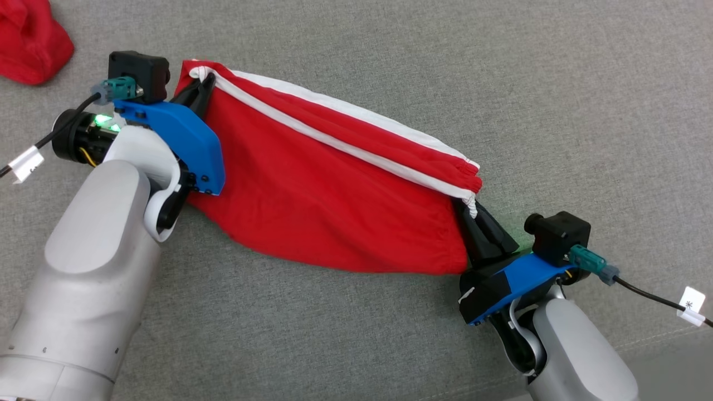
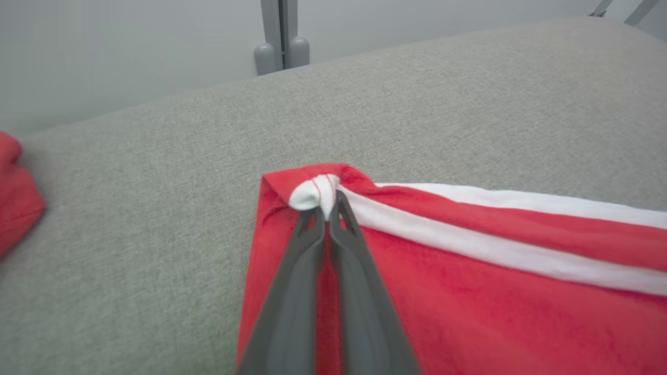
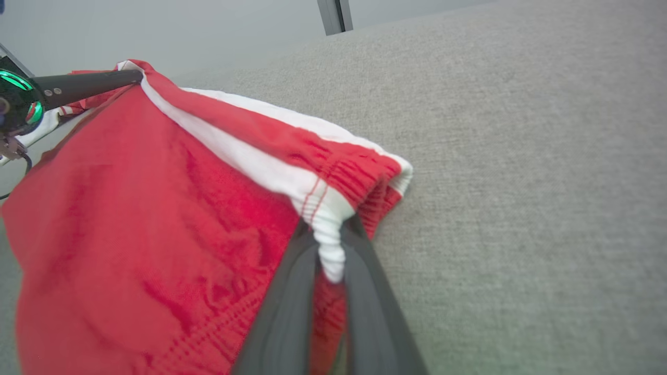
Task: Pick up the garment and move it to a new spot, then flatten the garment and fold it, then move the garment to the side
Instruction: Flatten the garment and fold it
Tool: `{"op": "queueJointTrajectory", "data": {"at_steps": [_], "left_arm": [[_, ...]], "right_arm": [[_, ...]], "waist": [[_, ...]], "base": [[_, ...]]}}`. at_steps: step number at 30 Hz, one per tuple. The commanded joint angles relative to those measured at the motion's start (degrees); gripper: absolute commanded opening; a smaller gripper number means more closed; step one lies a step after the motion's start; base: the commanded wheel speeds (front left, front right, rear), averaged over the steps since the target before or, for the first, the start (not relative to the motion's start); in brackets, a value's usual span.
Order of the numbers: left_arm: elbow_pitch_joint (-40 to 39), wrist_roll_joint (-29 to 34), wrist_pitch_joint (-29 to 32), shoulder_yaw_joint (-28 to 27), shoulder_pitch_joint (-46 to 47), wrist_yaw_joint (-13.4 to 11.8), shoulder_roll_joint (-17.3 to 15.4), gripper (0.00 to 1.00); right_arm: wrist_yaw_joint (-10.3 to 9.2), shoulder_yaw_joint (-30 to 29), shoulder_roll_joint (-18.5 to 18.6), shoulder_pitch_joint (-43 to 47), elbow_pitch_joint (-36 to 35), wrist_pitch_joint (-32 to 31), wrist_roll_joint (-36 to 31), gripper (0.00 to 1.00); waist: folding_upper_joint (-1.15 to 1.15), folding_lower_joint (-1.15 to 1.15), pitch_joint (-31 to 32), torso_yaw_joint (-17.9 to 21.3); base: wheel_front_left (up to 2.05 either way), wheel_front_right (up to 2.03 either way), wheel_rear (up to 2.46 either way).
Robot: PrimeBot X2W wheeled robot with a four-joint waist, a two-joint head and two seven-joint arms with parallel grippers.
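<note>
The garment (image 1: 334, 195), red with white stripes along its top edge, is stretched slantwise between the two grippers over a grey cushion (image 1: 557, 83). Its top edge runs from the upper left of the head view to the middle right, and the red body sags below that edge. The left gripper (image 1: 201, 89) has its two dark fingers (image 2: 297, 291) pressed together on the white-striped corner at the garment's left end, with a small fold of white cloth bunched at the tips. The right gripper (image 1: 473, 214) is likewise closed on the opposite corner, with a gathered strip of white fabric pinched between its fingers (image 3: 281, 312). A second piece of red cloth (image 1: 28, 44) lies on the cushion at the far upper left, well apart from the garment.
</note>
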State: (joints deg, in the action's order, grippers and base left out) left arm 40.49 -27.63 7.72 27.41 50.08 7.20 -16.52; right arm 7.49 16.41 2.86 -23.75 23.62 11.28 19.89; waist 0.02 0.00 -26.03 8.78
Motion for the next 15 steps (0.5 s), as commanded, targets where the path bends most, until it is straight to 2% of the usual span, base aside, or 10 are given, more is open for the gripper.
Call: {"op": "queueJointTrajectory", "data": {"at_steps": [1,2,3,10,15], "left_arm": [[0.71,0.29,-1.16,0.16,1.30,0.30,0.15,0.69],[1.24,0.19,-1.74,0.20,1.58,0.31,0.50,1.00],[1.77,0.13,-2.20,0.35,1.82,0.32,0.75,1.00],[3.95,0.26,-5.70,1.84,1.32,0.36,1.59,1.00],[2.50,-1.15,-7.27,2.21,-1.80,0.41,0.81,1.00]], "right_arm": [[0.01,0.20,0.07,-1.34,0.64,0.63,0.37,0.42],[0.01,0.30,0.08,-1.54,0.99,0.88,0.55,0.71],[0.01,0.38,0.08,-1.81,1.34,1.20,0.86,1.00],[0.01,-0.66,0.07,-1.84,2.09,2.65,1.28,1.00],[0.01,-3.17,0.06,0.97,0.74,3.00,-0.34,1.00]], "waist": [[-0.02,0.00,-0.04,0.03],[-0.02,0.00,-0.08,0.02],[-0.02,0.00,-0.11,0.00],[-0.02,0.00,0.59,-0.48],[-0.02,0.00,2.19,-1.26]], "base": [[0.00,0.00,0.00],[0.00,0.00,0.00],[0.00,0.00,0.00],[0.00,0.00,0.00],[0.00,0.00,0.00]]}}
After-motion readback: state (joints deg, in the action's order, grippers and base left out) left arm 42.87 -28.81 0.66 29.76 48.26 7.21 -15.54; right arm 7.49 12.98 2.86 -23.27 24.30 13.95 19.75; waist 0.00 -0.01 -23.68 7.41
